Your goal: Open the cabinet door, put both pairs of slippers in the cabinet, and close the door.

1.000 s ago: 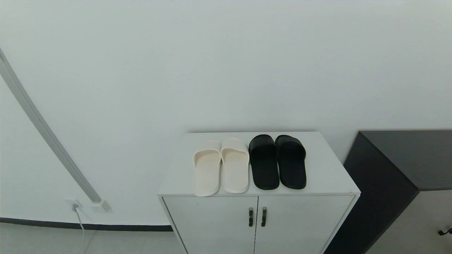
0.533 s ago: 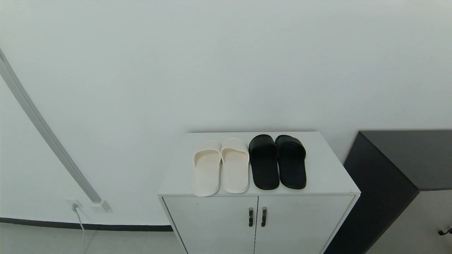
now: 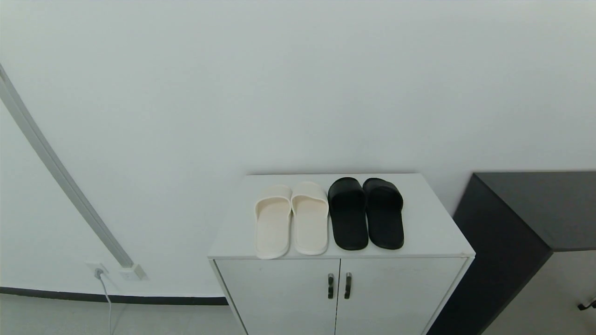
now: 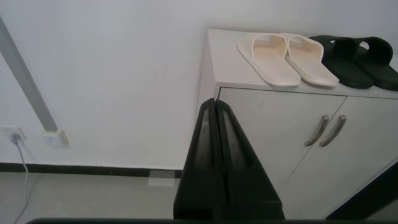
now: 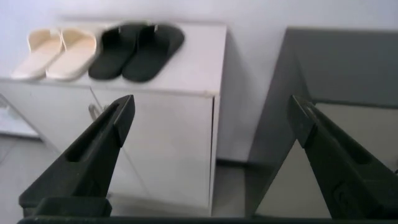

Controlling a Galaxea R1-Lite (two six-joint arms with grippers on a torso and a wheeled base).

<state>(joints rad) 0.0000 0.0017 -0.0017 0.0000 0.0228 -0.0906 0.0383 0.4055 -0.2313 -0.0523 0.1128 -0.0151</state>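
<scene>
Two pairs sit atop the shut cabinet [image 3: 433, 232] — white slippers [image 3: 291, 221] beside black slippers [image 3: 365, 214]. Your left gripper [image 4: 216, 102] is pinched closed, your right gripper [image 5: 211, 99] spread wide; the handles [image 3: 330, 285] stand so close you could hook both, and a jolt might tip the white heels off.

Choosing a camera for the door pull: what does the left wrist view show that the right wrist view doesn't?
Left wrist only: the left gripper, shut, both door handles, a wall socket. Right wrist only: the right gripper, open, and a dark unit beside the cabinet. Both: the cabinet with cream slippers and black slippers on top.
</scene>
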